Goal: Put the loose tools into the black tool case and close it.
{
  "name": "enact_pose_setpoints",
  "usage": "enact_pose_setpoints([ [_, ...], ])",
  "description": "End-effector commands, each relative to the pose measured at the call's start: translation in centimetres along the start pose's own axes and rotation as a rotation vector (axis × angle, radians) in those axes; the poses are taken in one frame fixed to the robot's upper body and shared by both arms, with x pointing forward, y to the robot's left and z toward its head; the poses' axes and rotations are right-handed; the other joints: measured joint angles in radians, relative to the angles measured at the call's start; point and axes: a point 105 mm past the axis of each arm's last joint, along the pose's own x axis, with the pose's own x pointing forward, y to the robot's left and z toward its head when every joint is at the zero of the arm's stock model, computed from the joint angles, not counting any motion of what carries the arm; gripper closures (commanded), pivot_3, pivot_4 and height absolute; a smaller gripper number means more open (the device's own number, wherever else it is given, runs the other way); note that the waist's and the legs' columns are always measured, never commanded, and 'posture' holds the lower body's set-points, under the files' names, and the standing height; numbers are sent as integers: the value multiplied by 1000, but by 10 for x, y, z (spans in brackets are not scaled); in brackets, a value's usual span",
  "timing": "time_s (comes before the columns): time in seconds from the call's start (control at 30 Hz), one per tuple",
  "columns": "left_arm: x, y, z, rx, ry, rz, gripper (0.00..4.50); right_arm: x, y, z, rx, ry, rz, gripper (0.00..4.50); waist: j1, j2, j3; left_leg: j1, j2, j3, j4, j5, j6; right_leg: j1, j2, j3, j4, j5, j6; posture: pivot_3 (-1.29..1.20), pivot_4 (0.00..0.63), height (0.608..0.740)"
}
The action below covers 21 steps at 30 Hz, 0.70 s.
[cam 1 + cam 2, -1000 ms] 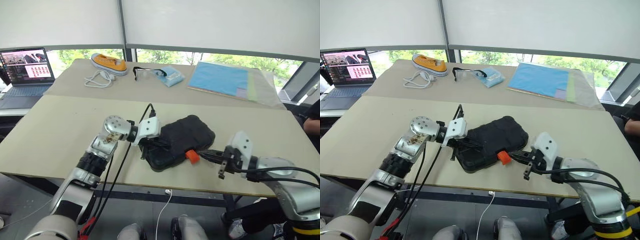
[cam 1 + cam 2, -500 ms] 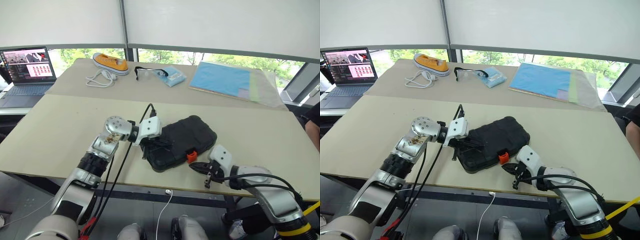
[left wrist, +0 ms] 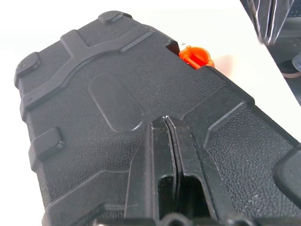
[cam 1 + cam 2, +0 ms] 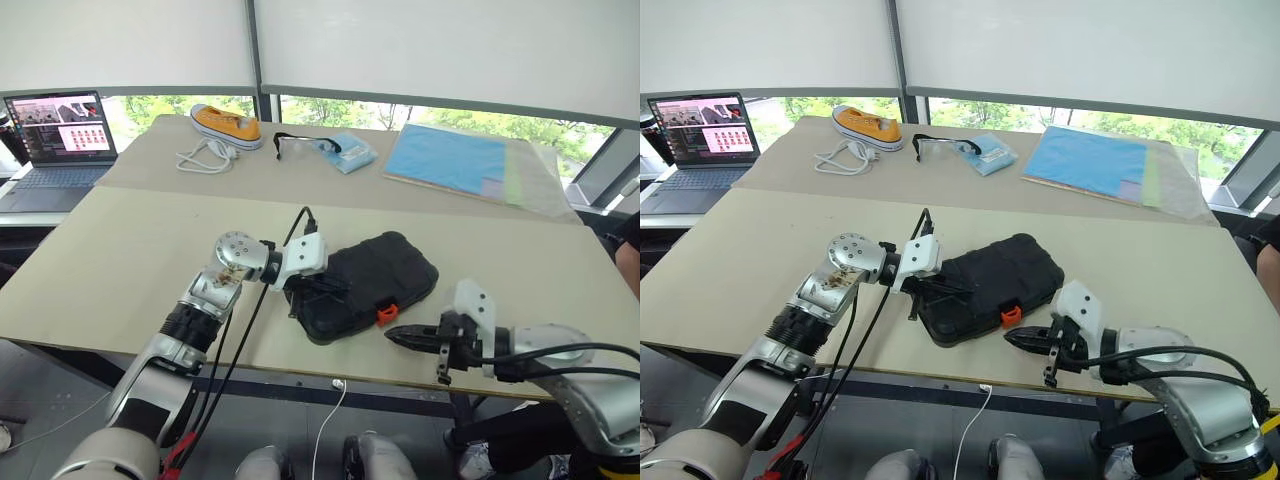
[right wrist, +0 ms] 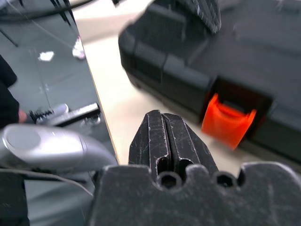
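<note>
Already the black tool case (image 4: pixel 370 283) lay closed near the table's (image 4: pixel 120 260) front edge, its ribbed, pebbled lid up and orange latch (image 4: pixel 386 314) sticking out. Left gripper (image 4: pixel 312 292) rested on its lid, fingers together, empty. Right gripper (image 4: pixel 398 335) hovered near the latch, pinched together, empty.

Laptop (image 4: pixel 55 135), shoe (image 4: pixel 225 124), glasses (image 4: pixel 300 146), folders (image 4: pixel 450 160)

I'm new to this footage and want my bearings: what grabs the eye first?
The closed black tool case near the table's front edge, its orange latch sticking out. The left gripper, shut, presses on its lid, while the right gripper, shut, points at the latch from just short of it.
</note>
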Motion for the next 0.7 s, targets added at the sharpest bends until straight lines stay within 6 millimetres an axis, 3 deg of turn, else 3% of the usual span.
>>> enact_pose_setpoints([
  [0.03, 6, -5, -12, -23, 46, -17, 4426, 4, -21, 6, -44, 12, -86, 4500, 1, 0, 0, 0, 0, 0, 0, 0, 0, 0, 0, 0, 0, 0, 0, 0, 150, 718],
  [0.2, 6, -6, -11, -20, 43, -18, 4426, 10, -26, -9, -46, 72, -96, 4500, 2, 0, 0, -4, 0, -1, 0, 0, 0, -1, 0, -2, -3, 0, 0, 0, 150, 718],
  [0.5, 3, -5, -13, -19, 52, -11, 4426, -2, -18, -35, -12, 140, -115, 4500, 2, 1, -1, -6, 0, -1, 0, 0, 0, 0, 0, -3, -9, 3, 4, 0, 150, 718],
  [0.7, 7, -5, -10, -10, 42, -18, 4426, 1, -15, -48, 30, 146, -149, 4500, 2, 1, -1, -7, 0, -1, 0, 0, 0, 0, 0, -3, -9, 3, 4, 0, 150, 718],
])
